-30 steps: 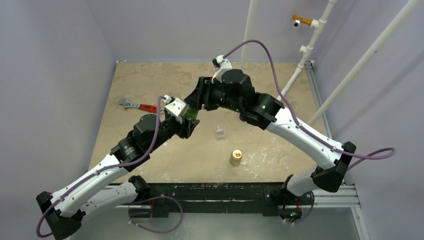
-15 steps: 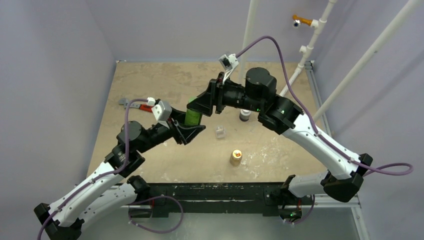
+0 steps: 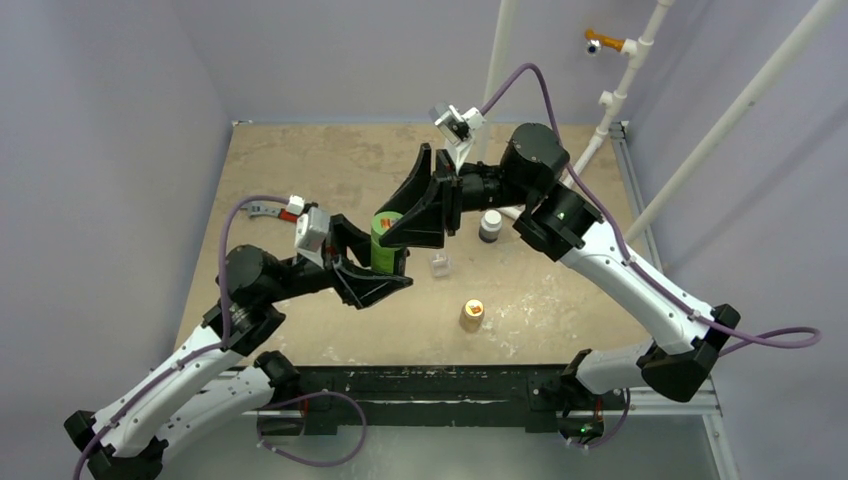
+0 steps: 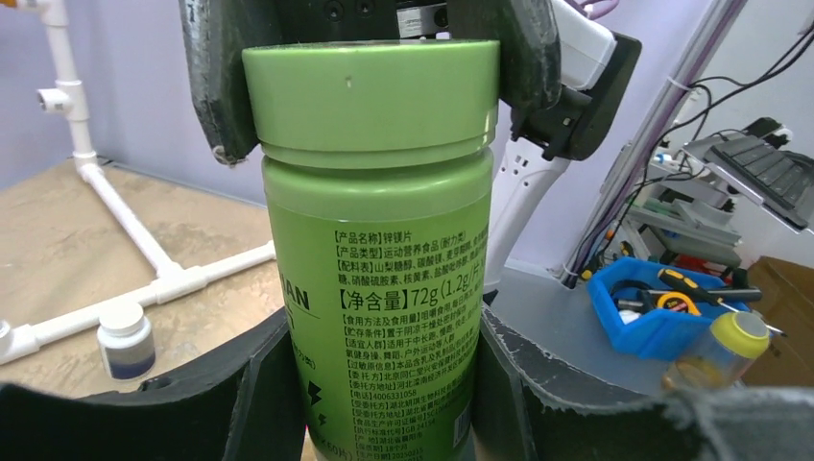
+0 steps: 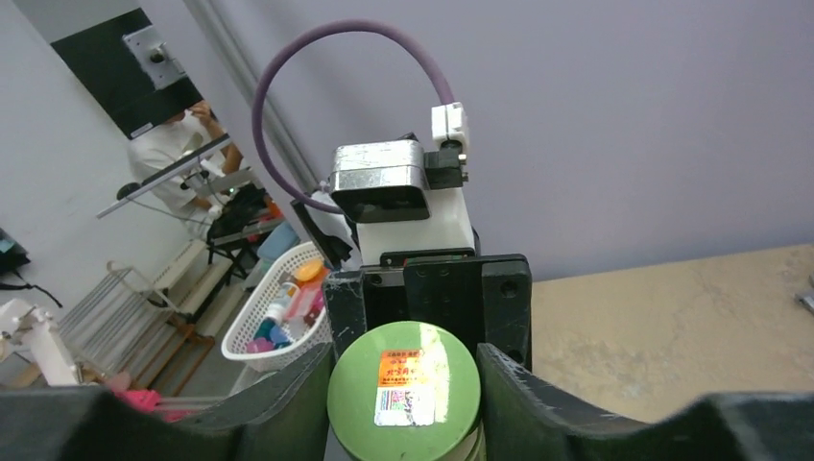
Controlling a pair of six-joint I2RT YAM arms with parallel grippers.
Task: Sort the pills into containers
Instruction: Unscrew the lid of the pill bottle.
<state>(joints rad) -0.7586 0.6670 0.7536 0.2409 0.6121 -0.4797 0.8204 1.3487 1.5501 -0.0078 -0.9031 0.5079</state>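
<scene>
A green bottle [image 3: 385, 240] stands upright above the table's middle, held by my left arm. My left gripper [image 3: 378, 276] is shut on its lower body, with the printed label [image 4: 403, 317] filling the left wrist view between the fingers [image 4: 240, 394]. My right gripper [image 3: 393, 224] straddles the green cap [image 5: 403, 403] from above and behind. The container, a small transparent case [image 3: 439, 264], lies on the table just right of the bottle. No pills show in any view.
A dark bottle with a white cap [image 3: 490, 225] stands right of the grippers and also shows in the left wrist view [image 4: 127, 338]. A tan-orange bottle [image 3: 471, 314] stands nearer the front. A red-handled wrench [image 3: 272, 209] lies at the left. White pipes [image 3: 600, 130] rise at the back right.
Both arms have shifted, the left keeping hold of the green bottle. The left wrist rose and moved nearer, the right arm swung back and right, uncovering the white-capped bottle. The bottle now shows upright.
</scene>
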